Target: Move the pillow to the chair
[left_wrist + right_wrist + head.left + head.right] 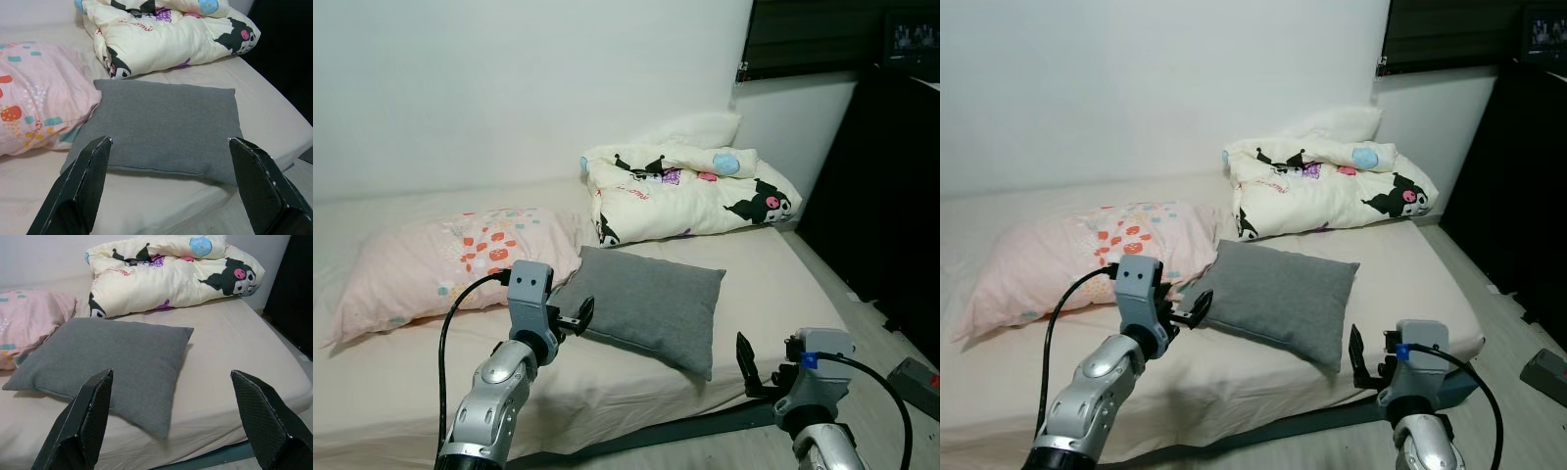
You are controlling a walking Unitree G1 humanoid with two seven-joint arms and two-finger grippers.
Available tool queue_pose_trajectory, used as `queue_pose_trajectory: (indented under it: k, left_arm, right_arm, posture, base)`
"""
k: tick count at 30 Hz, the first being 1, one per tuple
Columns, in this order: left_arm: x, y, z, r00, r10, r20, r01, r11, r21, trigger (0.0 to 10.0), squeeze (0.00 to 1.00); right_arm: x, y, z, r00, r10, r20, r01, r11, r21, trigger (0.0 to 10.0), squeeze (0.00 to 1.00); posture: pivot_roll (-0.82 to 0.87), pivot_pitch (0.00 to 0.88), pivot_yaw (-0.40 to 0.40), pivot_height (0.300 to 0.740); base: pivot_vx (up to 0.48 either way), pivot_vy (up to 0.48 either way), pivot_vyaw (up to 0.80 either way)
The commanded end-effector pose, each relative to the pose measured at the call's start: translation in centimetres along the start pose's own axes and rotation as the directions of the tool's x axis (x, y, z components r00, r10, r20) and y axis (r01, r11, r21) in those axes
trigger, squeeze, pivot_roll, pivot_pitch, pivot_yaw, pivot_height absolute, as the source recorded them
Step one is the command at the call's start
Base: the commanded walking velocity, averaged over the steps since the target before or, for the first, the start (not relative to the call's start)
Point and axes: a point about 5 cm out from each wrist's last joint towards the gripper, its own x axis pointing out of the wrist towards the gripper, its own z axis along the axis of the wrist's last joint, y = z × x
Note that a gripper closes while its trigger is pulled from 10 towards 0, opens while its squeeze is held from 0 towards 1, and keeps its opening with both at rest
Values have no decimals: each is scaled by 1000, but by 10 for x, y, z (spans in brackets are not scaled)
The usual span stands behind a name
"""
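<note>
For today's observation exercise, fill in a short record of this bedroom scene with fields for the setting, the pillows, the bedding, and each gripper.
setting: bed with a beige sheet against a white wall
grey pillow: flat on the bed near its front edge, one corner against the pink pillow
pink pillow: patterned, to the robot's left of the grey one
folded duvet: cream with cartoon prints, behind the grey pillow
left gripper: open, in the air, facing the grey pillow
right gripper: open, by the bed's front edge, holding nothing

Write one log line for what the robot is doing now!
stage: holding still | left hand: open, in the air | right hand: open, lower | gray pillow: on bed
</note>
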Motion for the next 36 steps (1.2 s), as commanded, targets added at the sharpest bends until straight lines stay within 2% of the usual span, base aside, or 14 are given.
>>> queue_pose_trajectory:
  k: [1,36]
  left_arm:
    - [-1,4,-2,1000,14,-6,-14,1000,10,10000,0]
    - [0,2,-1,1000,5,-8,-5,1000,7,10000,0]
  right_arm:
    - [-1,2,-3,1000,3,-6,-3,1000,6,10000,0]
    - [0,1,0,1000,2,-1,-2,1000,9,10000,0]
  posture:
    - [-76,0,33,740]
    - [-104,1,44,740]
  base:
    - [0,0,0]
    - [0,0,0]
